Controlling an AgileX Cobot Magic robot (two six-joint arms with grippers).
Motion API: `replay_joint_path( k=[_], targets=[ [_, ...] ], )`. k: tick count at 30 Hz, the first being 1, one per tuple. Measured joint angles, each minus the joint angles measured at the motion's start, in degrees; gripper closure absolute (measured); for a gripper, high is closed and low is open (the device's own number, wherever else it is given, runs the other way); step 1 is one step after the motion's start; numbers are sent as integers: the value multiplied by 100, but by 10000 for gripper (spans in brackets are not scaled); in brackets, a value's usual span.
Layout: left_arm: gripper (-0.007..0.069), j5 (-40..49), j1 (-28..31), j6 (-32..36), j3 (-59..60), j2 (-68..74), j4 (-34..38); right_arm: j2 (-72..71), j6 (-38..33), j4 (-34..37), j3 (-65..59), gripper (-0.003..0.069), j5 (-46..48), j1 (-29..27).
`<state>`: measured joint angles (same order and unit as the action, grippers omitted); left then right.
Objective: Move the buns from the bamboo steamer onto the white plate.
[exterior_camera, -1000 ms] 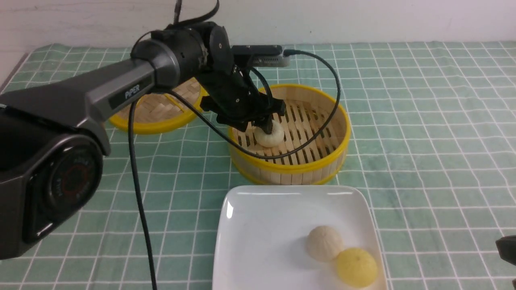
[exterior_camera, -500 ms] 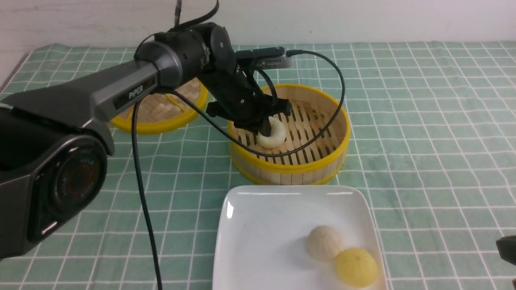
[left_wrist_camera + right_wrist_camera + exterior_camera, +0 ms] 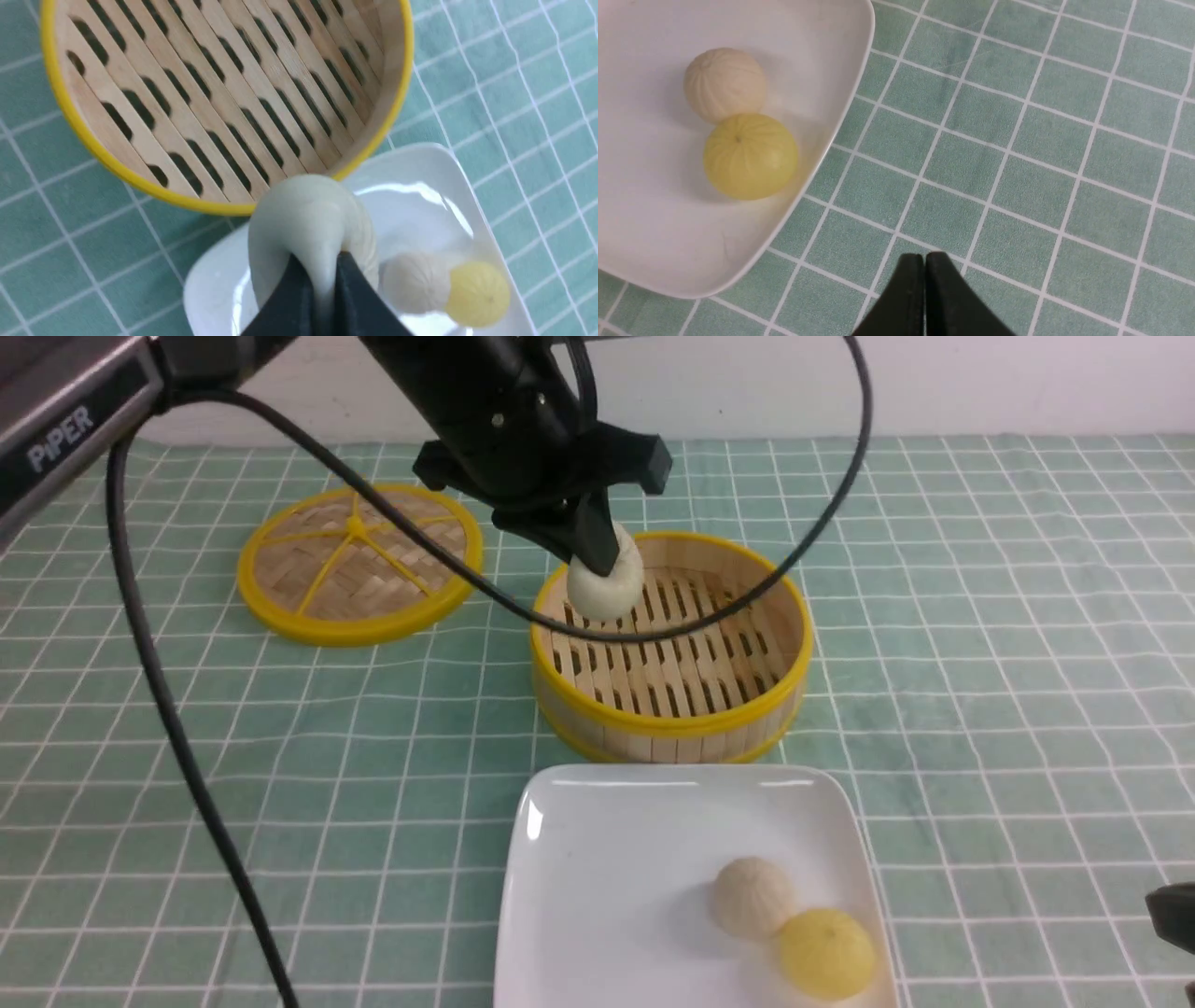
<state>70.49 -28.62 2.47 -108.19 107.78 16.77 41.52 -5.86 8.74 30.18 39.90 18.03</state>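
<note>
Over the bamboo steamer, at its far left part as the front view shows it, my left gripper holds a pale bun up in the air, its fingers closed on it. Half a second ago that bun lay down on the slats with my fingers at it; now it has come up with me, and my arm reaches out past the upper edge of the view. More of the woven lid has come into sight, with its yellow spokes and hub; it lies on the checked cloth to the left of the steamer. The white plate has stayed nearer to me, just in front of the steamer, and it bears a second pale bun and a yellow bun, both where they were. A dark part of my right arm shows at the right edge, unmoved.

From my left wrist, I see the held bun close up, pinched into a crease where my dark fingertips press it from both sides. The steamer's slatted floor and yellow rim show beyond it, and the plate with its two buns shows partly behind it.

From my right wrist, my right gripper shows its tips side by side, shut, above the cloth. The plate lies near, and on it the second pale bun touches the yellow one, which sits close to the rim.
</note>
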Motion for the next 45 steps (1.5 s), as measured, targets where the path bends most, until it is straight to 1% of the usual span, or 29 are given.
replay_joint_path(
  k=[3, 4, 5, 7, 9, 11, 13, 16, 22, 24, 27, 28, 31, 33, 34, 36, 40, 41, 43, 44, 45],
  targets=[
    [599, -1, -407, 117, 829, -220, 0, 0, 0, 0, 0, 627, 0, 0],
    [599, -1, -407, 117, 829, -228, 0, 0, 0, 0, 0, 627, 0, 0],
    [599, -19, -683, 128, 1409, -258, 5, 0, 0, 6, 0, 624, 0, 0],
    [598, -173, -899, 128, 1888, -258, 17, 0, 0, 21, 0, 622, 0, 0],
    [598, -667, -1180, 128, 2560, -250, 17, -12, 0, 53, 0, 620, 0, 0],
    [598, -1412, -1398, 122, 3188, -250, 21, -12, 0, 66, 0, 617, 0, 0],
    [596, -1828, -1446, 75, 3474, -250, 35, -12, 5, 66, 0, 615, 0, 0],
    [596, -2181, -1446, -38, 3630, -250, 3, -12, 5, 66, 0, 613, 0, 0],
    [583, -2355, -1446, -355, 3635, -211, -50, -18, 5, 66, 0, 612, 0, 0],
    [561, -2355, -1446, -440, 3635, -130, -67, -18, 5, 66, 0, 610, 0, 0],
    [487, -2338, -1446, -615, 3635, -58, -219, -18, 5, 80, 0, 608, 0, 0],
    [482, -2334, -1446, -615, 3635, -58, -232, -18, 5, 80, 0, 608, 0, 0],
    [377, -2197, -1446, -1295, 3556, -58, -592, -18, 5, 84, 0, 606, 5, 0],
    [328, -2129, -1446, -1592, 3495, -58, -862, -18, 5, 84, 0, 606, 5, 0],
    [316, -2105, -1446, -1718, 3467, -58, -937, -18, 5, 84, 0, 606, 5, 0],
    [249, -1844, -1446, -2226, 3295, -58, -1531, -45, 5, 84, 0, 604, 58, 0],
    [203, -1356, -1446, -2663, 3074, -58, -2148, -229, 5, -15, 223, 603, 468, 0],
    [202, -1306, -1446, -2676, 3061, -58, -2188, -288, 5, -61, 287, 603, 555, 0],
    [193, -1068, -1446, -2755, 2905, -58, -2380, -651, 11, -300, 584, 603, 1011, 0],
    [193, -1068, -1446, -2755, 2905, -58, -2380, -651, 18, -300, 604, 603, 1053, 0],
    [193, -998, -1446, -2767, 2818, -58, -2443, -937, 73, -422, 757, 603, 1352, 0]
  ],
)
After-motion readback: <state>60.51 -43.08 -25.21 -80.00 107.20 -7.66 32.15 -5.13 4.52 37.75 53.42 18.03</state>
